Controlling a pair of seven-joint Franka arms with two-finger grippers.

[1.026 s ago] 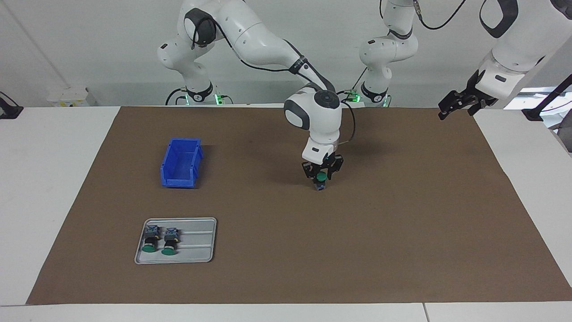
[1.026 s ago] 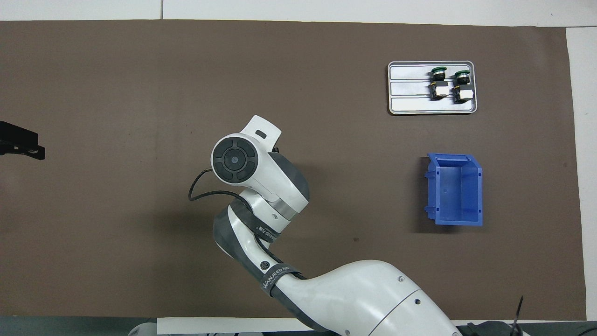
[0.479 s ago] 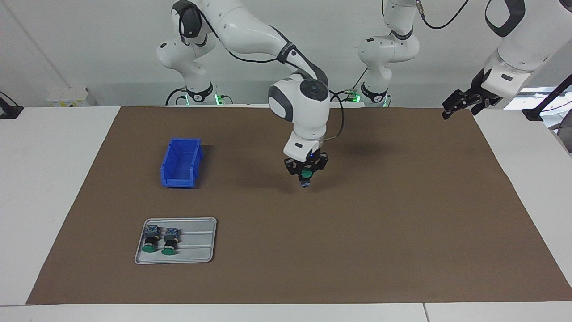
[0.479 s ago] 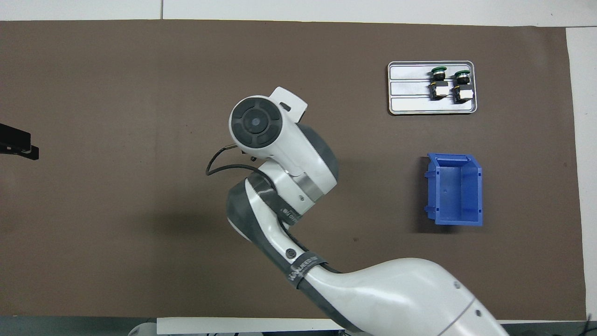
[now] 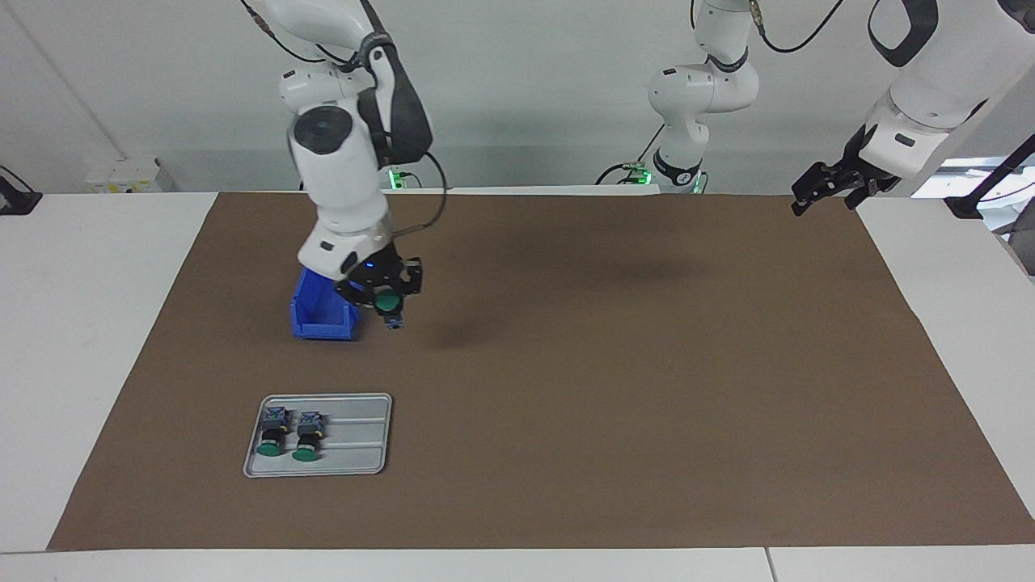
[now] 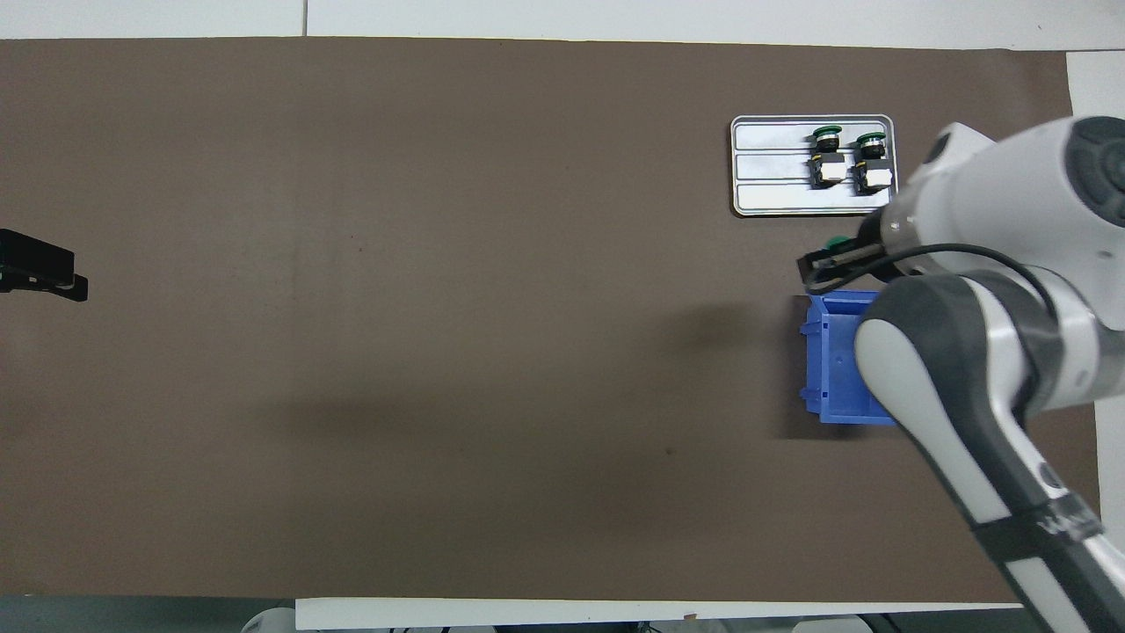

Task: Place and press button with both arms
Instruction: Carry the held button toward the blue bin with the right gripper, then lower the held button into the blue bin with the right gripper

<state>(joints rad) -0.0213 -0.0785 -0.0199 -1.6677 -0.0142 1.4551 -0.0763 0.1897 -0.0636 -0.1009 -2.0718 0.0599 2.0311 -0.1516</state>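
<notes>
My right gripper (image 5: pixel 389 307) is shut on a green-capped button (image 5: pixel 389 303) and holds it in the air close beside the blue bin (image 5: pixel 322 325), above the mat. In the overhead view the right gripper (image 6: pixel 831 261) shows over the bin's (image 6: pixel 839 374) rim on the tray's side, with a bit of the button's green cap (image 6: pixel 839 240) visible. Two more buttons (image 5: pixel 271 432) (image 5: pixel 308 435) lie on the metal tray (image 5: pixel 360 440). My left gripper (image 5: pixel 815 192) waits high over the middle of the mat's edge at the left arm's end.
The tray (image 6: pixel 773 180) with its two buttons (image 6: pixel 826 158) (image 6: pixel 874 164) lies farther from the robots than the bin, at the right arm's end. A brown mat (image 5: pixel 606 404) covers the table. The left gripper (image 6: pixel 44 272) shows at the overhead view's edge.
The right arm has swung from the middle of the mat toward its own end of the table, carrying the button to beside the blue bin. The left arm has barely moved.
</notes>
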